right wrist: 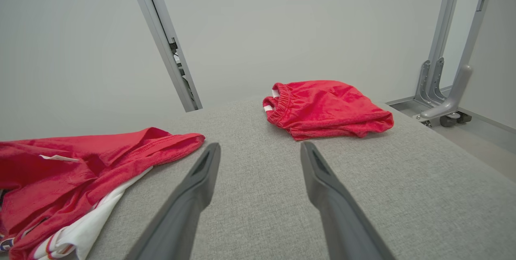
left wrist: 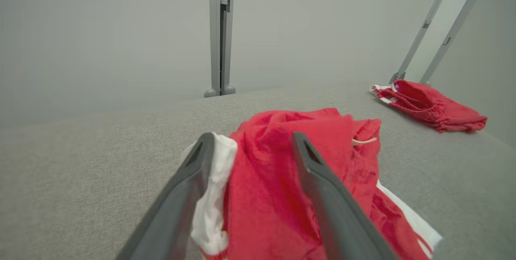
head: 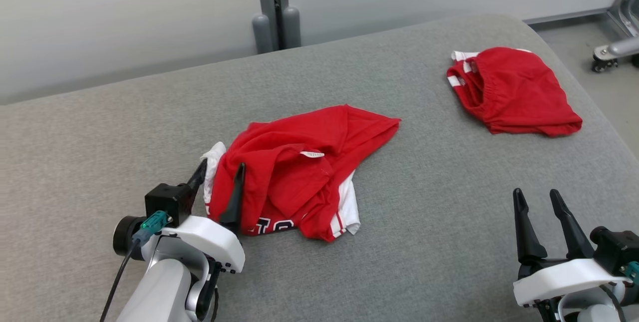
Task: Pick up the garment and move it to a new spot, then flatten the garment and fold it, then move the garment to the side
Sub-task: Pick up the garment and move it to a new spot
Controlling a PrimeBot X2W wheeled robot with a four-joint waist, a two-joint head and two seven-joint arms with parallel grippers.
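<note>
Your left hand [head: 222, 166] sits at the near left edge of the red garment [head: 299, 162]. Its two fingers [left wrist: 189, 187] stand well apart, with a bunch of white trim and red cloth lying between them, so nothing is clamped. Your right hand [head: 535, 193] hovers over bare counter [head: 399, 222] at the lower right. Its fingers are spread too, with nothing between them.

The garment lies crumpled near the middle of the counter, folded over itself, with a white label [head: 312, 154] facing up and dark lettering [head: 272, 224] along the near edge. A pair of red shorts [head: 514, 92] rests well apart at the far right corner; leave it alone.

The garment looks placed but not yet flat, so spreading it is most likely your step.

- Before you close, check in the left wrist view what sits between the fingers. The bunch looks thick, and pinching several layers would drag the heap instead of opening it.
- Aim for a single edge, such as the white trim [left wrist: 213, 179].
- Bring the right hand across to the opposite side, near the white panel [head: 349, 207], and take one layer there.
- Lift only enough for the cloth to hang free, then draw the hands apart and lay it down away from you, so the folds slide out rather than trap underneath.
- Keep the fingertips off the counter's cloth cover, which could snag.
</note>
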